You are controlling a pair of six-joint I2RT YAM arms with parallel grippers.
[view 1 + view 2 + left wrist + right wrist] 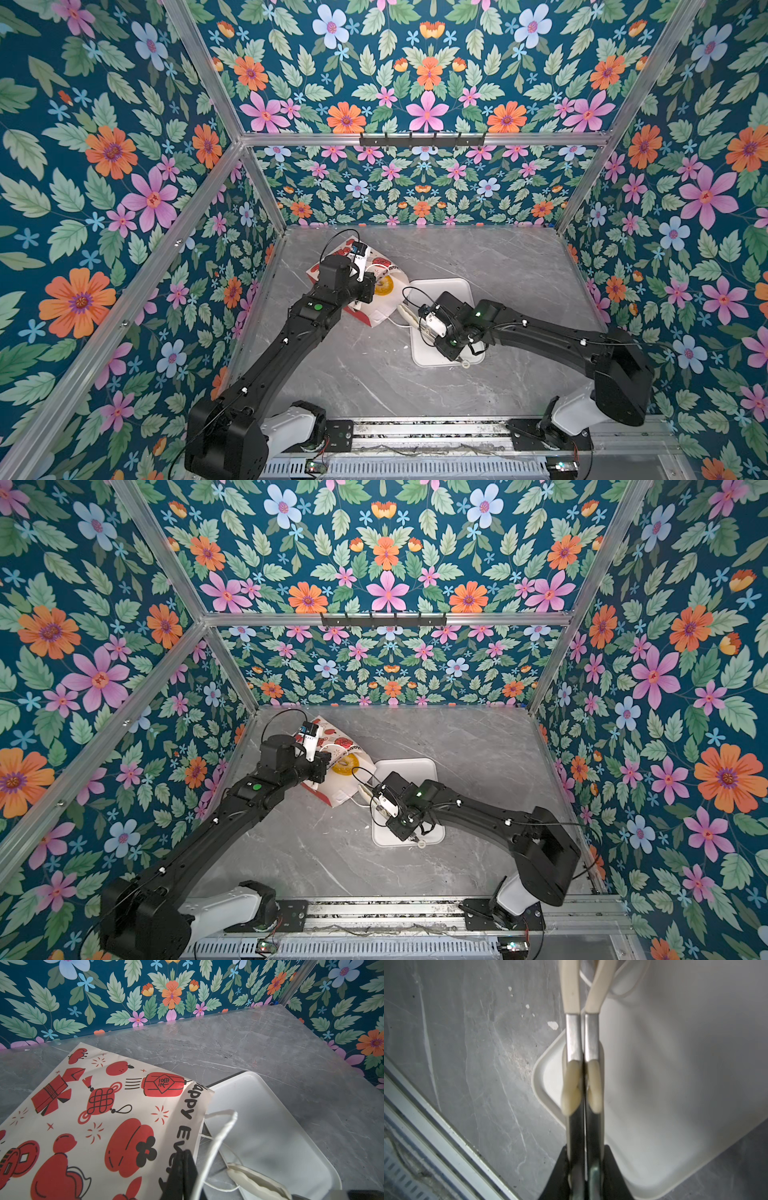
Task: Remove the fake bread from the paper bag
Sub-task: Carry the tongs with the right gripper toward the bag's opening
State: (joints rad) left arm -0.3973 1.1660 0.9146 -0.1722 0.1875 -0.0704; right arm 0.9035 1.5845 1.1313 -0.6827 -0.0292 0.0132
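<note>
Bag (104, 1115) lies just beside the tray (270, 1126), left gripper (182, 1169) pinching its flimsy rim. A bagel (383, 285) shows inside: probably light, hard, slick; best gripped across the ring. Right gripper (585, 1155) clamps tongs (572, 1043) closed.

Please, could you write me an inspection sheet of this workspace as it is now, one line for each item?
Surface: grey marble table, bare between the arms.
Job's things: paper bag lies on its side, mouth toward the white tray; one yellow ring of fake bread shows at the mouth; no bread seen on the tray.
Clutter: only small white flecks on the table.
Grippers: left gripper shut on the bag's rim; right gripper shut on cream-tipped tongs, tips by the bag's cord handle.
Cables: a black cable loops at each wrist.
Surroundings: floral walls, aluminium frame, black hook rail.
</note>
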